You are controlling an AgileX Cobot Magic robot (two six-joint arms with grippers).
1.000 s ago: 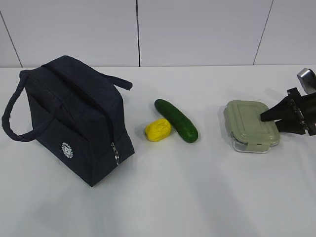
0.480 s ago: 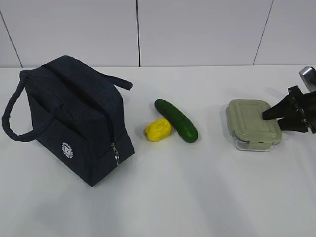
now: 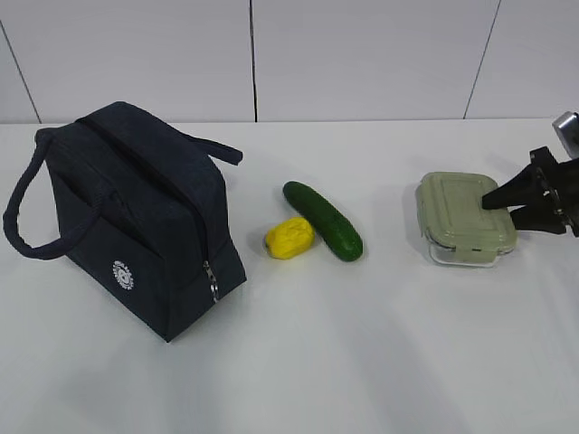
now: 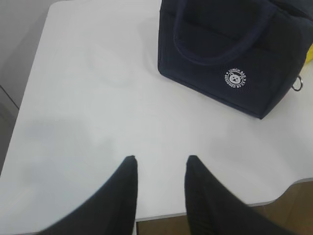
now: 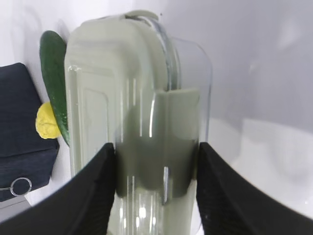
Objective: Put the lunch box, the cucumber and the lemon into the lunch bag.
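Your left gripper (image 4: 159,169) hangs apart and empty over bare bench (image 4: 88,98), near the bag (image 3: 136,226). You can't tell whether the bag's top is unzipped. Lemon (image 3: 289,237) touches cucumber (image 3: 323,220) mid-bench. Your right gripper (image 5: 156,161) is clamped on the box (image 3: 464,217) at its right end; glass is slick, so it could tilt or slip. Most of that arm is cut off.
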